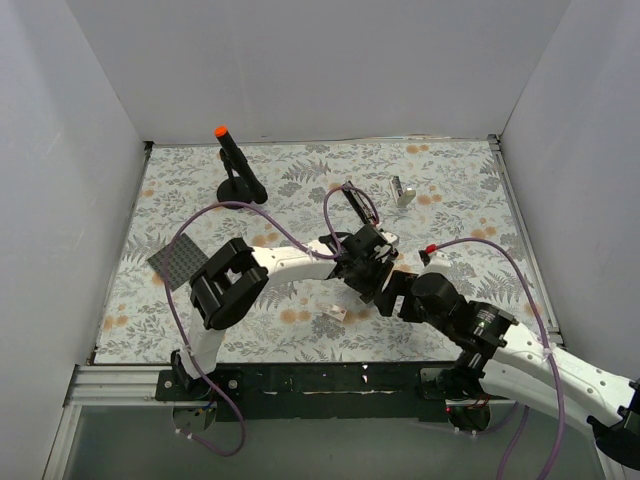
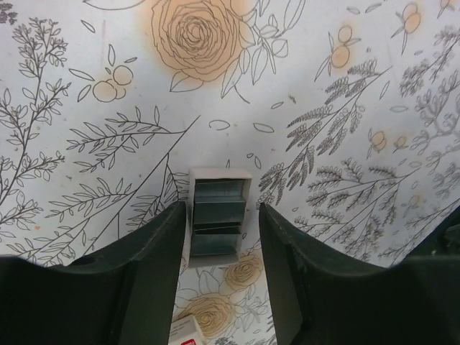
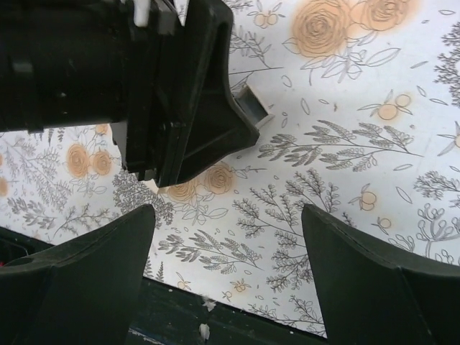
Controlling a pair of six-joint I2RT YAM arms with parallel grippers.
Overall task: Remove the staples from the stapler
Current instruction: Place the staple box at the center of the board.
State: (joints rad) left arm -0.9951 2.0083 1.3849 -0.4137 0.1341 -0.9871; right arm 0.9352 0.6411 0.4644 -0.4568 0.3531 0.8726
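A slim black bar (image 1: 358, 205), which looks like the stapler, lies on the floral mat at centre back, apart from both grippers. It does not show in either wrist view. My left gripper (image 1: 370, 275) (image 2: 219, 215) is open and hangs over an open white box of staple strips (image 2: 218, 215), which shows between its fingers. The box also shows in the right wrist view (image 3: 253, 106), beside the left gripper's finger (image 3: 215, 108). My right gripper (image 1: 395, 293) (image 3: 226, 212) is open and empty, just right of the left one, near the mat's front edge.
A black post with an orange tip (image 1: 231, 160) stands at back left. A small silvery object (image 1: 403, 190) sits at back centre-right. A grey square pad (image 1: 178, 262) lies at left. A white box (image 1: 333, 312) lies near the front; its corner (image 2: 188, 332) shows at the bottom of the left wrist view.
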